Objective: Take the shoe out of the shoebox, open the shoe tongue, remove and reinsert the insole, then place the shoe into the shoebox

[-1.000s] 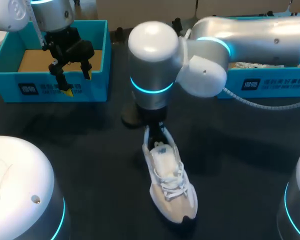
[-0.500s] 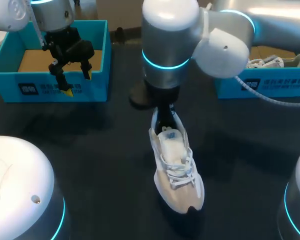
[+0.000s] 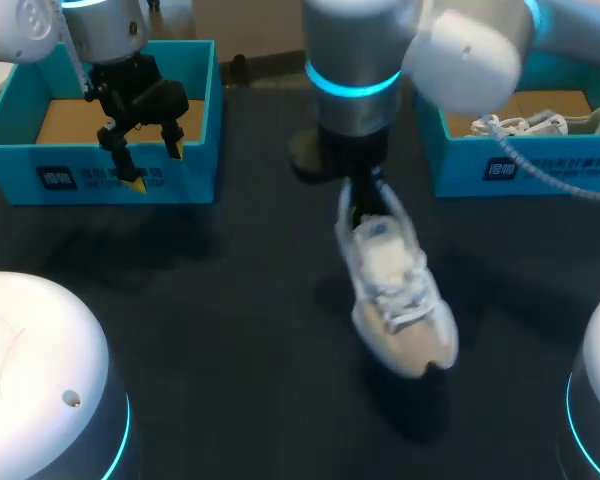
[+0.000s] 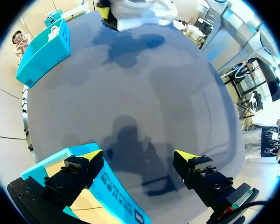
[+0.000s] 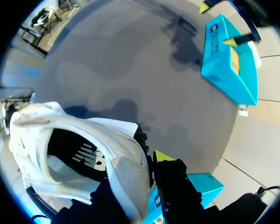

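A white laced shoe point(image 3: 395, 290) hangs above the dark table, toe pointing toward me. My right gripper point(image 3: 358, 205) is shut on its heel collar. In the right wrist view one finger point(image 5: 164, 157) presses the outside of the heel of the shoe point(image 5: 84, 140); the other is hidden inside it. My left gripper point(image 3: 152, 165) stands open over the front wall of the left blue shoebox point(image 3: 110, 182). In the left wrist view the left gripper point(image 4: 139, 156) holds nothing, with the box wall point(image 4: 116, 196) by one finger and the shoe point(image 4: 140, 10) far ahead.
A second blue shoebox point(image 3: 525, 170) at the back right holds another white shoe point(image 3: 525, 125). The left shoebox shows a bare cardboard floor point(image 3: 65, 120). Two white robot bases point(image 3: 40, 370) stand at the near corners.
My right arm has lifted the shoe off the table and carried it to the right, toward the right shoebox. The left arm has stayed put.
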Controlling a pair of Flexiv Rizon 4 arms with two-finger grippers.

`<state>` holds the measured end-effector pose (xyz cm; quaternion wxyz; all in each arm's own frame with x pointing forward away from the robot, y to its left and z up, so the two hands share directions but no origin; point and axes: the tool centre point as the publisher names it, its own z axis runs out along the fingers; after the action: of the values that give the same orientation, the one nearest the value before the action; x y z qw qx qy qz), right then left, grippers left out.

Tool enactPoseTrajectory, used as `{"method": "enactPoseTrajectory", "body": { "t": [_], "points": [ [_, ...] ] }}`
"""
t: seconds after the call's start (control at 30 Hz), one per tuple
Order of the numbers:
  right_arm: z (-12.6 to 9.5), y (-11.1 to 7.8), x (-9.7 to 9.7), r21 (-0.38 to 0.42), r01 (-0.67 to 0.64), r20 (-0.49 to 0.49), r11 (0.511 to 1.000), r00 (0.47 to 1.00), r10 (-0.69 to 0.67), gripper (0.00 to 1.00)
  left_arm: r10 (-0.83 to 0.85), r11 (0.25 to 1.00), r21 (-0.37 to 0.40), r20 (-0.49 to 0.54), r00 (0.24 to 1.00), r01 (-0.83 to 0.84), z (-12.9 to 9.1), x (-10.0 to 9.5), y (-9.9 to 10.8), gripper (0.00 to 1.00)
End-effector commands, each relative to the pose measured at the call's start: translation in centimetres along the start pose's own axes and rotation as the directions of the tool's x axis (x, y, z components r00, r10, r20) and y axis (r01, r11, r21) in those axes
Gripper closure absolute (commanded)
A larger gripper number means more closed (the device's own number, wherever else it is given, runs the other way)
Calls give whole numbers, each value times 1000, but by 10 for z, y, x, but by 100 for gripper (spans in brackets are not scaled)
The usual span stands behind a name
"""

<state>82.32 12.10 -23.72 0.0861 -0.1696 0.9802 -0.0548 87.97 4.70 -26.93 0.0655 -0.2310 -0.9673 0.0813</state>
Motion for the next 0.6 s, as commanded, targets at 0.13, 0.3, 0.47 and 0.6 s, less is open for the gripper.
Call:
{"method": "enactPoseTrajectory", "body": {
  "t": [0.13,0.3,0.47,0.6],
  "points": [
    [-35,-115,-8,-25,55,8,998,998,-55,100,0,1000,-2,-1,1000,0,0,0,0,0],
    [-45,-146,-19,-51,46,14,998,999,-46,100,0,1000,-2,-1,1000,0,0,0,0,0],
    [-45,-146,-19,-51,46,14,998,999,-46,100,0,1000,-2,-1,1000,0,0,0,0,0],
    [-45,-146,-19,-51,46,14,998,999,-46,100,0,1000,-2,-1,1000,0,0,0,0,0]
  ]
}}
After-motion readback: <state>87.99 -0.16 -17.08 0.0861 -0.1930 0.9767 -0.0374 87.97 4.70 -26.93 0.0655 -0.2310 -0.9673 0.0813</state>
